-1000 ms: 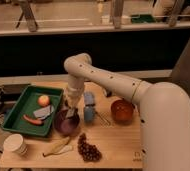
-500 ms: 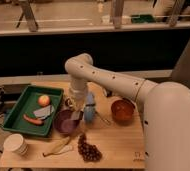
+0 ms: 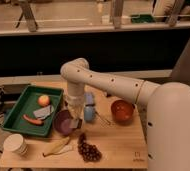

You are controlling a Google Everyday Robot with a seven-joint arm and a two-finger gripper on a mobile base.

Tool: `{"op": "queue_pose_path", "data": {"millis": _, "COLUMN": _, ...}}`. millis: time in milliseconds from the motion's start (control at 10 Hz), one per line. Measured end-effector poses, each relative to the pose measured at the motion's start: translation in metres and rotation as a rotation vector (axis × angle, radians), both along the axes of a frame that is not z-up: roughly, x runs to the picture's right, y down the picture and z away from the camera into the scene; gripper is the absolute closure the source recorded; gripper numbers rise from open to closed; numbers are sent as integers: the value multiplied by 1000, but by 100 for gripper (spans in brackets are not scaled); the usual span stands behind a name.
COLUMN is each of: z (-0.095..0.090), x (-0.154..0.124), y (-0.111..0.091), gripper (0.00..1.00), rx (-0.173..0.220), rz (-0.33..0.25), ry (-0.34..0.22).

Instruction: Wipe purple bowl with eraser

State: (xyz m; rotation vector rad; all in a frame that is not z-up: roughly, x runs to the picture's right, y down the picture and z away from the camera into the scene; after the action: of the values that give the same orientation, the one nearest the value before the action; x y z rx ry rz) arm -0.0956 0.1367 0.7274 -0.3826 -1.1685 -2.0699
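Claw (image 3: 75, 116) clenched on the eraser (image 3: 76, 122) at the purple bowl (image 3: 64, 122) rim (right side) should press lightly, sweeping inside without tipping it.

Wooden table (image 3: 120, 142) before a dark low wall; pale floor and metal railing posts (image 3: 28, 15) beyond; gripper (image 3: 76, 120) above the table

A lab-like test area: 1 small wooden table (image 3: 119, 142) stands before a dark barrier with metal railing (image 3: 93, 27), a hard floor beyond. The gripper (image 3: 76, 119) hangs over the table amid staged props.
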Motion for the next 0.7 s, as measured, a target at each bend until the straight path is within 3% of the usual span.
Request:
{"op": "queue_pose_path", "data": {"millis": 400, "z": -5, "x": -41, "y": 21, "gripper": 99, "rx": -36, "rz": -70, "ry": -73}}
{"op": "queue_pose_path", "data": {"millis": 700, "z": -4, "x": -57, "y": 14, "gripper": 99, "rx": -15, "rz": -61, "ry": -71}}
